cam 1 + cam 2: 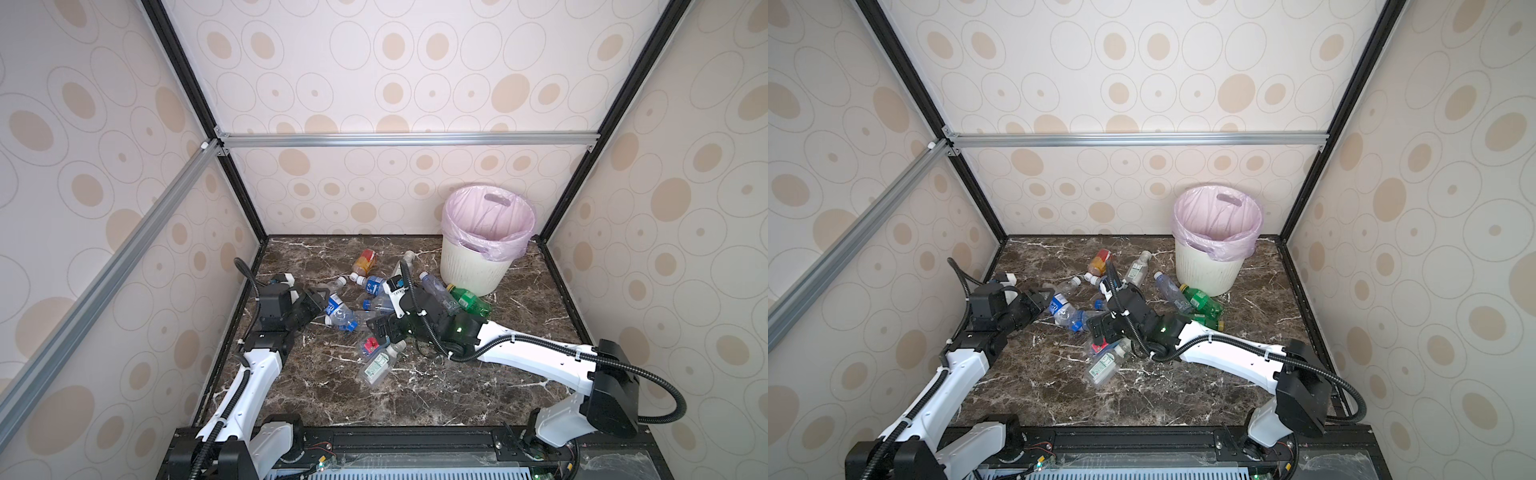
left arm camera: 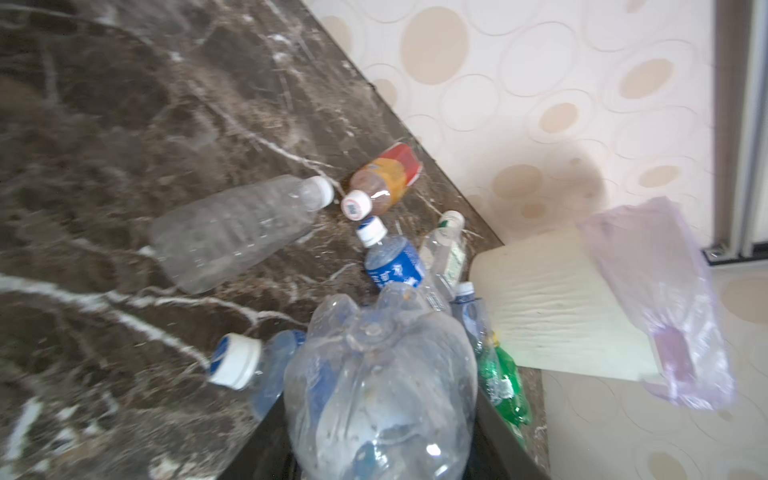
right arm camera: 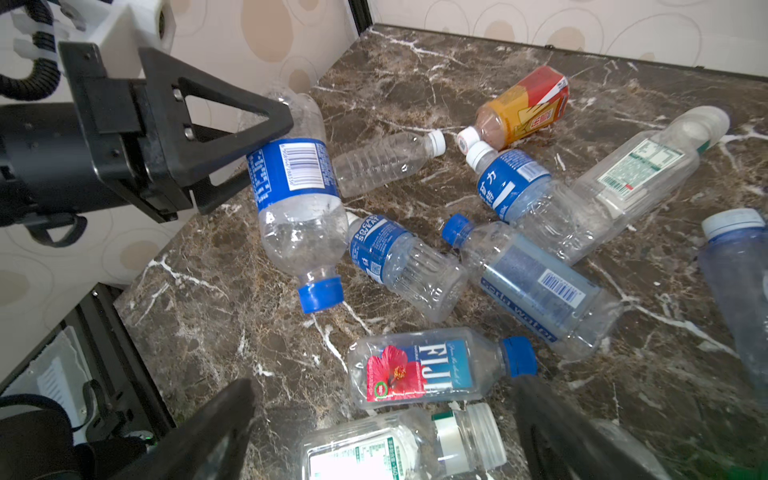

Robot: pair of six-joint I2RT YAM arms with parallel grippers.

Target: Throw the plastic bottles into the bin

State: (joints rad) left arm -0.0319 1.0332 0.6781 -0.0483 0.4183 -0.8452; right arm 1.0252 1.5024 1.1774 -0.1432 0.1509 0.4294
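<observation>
far right on the marble table [image 1: 415, 399] stands the bin [image 1: 469, 270], upright, pink liner folded over its rim, and i see nothing inside it. the plastic bottles [image 1: 376, 284] lie scattered across the middle of the table, left of the bin and nearer to me, with a green bottle [image 1: 469, 300] just beside the bin's base. i judge the task barely begun: this looks like an early pick, with almost everything left on the marble.

the left gripper [image 3: 259, 156] sits at the left edge of the heap, jaws clamped across the base end of a blue-labelled bottle [image 3: 297, 199]. the body slants away from the jaws and its blue cap [image 3: 321, 294] points down at the table. i cannot tell whether the cap touches the marble. the next move, as i read it, is to lift this bottle clear of its neighbours, carry it far and right, and release above the liner. the bin is well apart from this arm, so the reach is long, and the thin wall may slip.

the right gripper [image 3: 384, 380] hovers over the near side of the heap, jaws spread wide and holding nothing. the fiji bottle [image 3: 419, 370] lies on its side just ahead of them, in line with the gap, untouched.
</observation>
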